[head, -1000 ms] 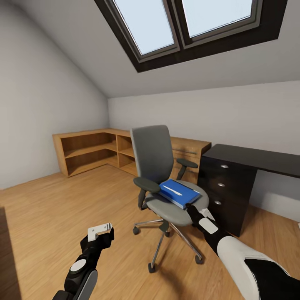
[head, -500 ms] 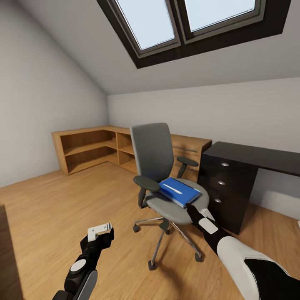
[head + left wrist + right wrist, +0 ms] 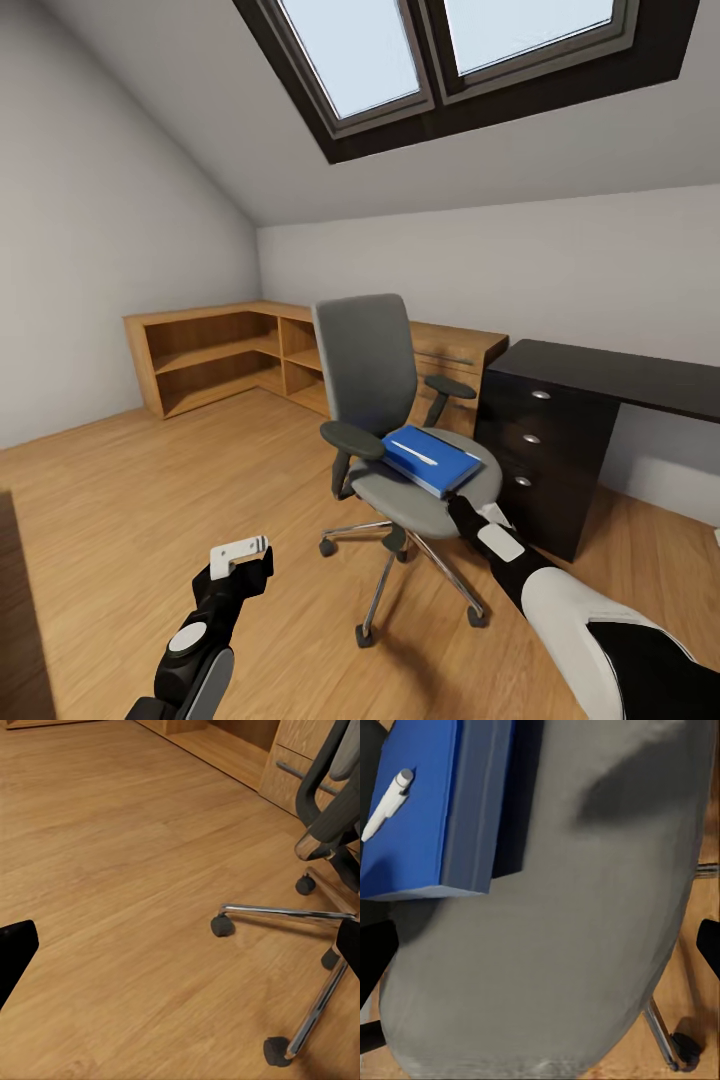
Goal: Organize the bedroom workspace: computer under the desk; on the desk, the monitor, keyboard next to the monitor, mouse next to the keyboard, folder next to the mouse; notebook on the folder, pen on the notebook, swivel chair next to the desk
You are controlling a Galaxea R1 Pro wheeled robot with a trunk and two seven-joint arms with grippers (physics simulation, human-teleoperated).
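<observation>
Bedroom, sloped ceiling, skylight overhead. The swivel chair (image 3: 400,440) stands on the wood floor just left of the desk (image 3: 600,400), near its drawer pedestal but not touching as far as I can see.

The folder (image 3: 432,460) lies flat on the chair seat, toward the desk side. Its long axis runs diagonally, from the seat's back-left toward its front-right corner. The pen (image 3: 413,453) rests on top of it, roughly along that same diagonal. In the right wrist view a grey slab edge (image 3: 480,802) shows beside the blue cover (image 3: 405,817); it could be the notebook, cannot tell for sure.

The right gripper (image 3: 468,512) hovers at the front edge of the seat, with the folder's near corner just ahead of the jaws and a little to the robot's left. Jaws look spread, with the tips at the margins of the wrist picture and nothing between them.

The left gripper (image 3: 240,555) hangs low over bare floor, well apart from the chair; jaws apart, empty.

Judgement: the right arm is plainly the nearer one. The reach is forward and slightly left, meeting the folder at a corner, not a square edge.
</observation>
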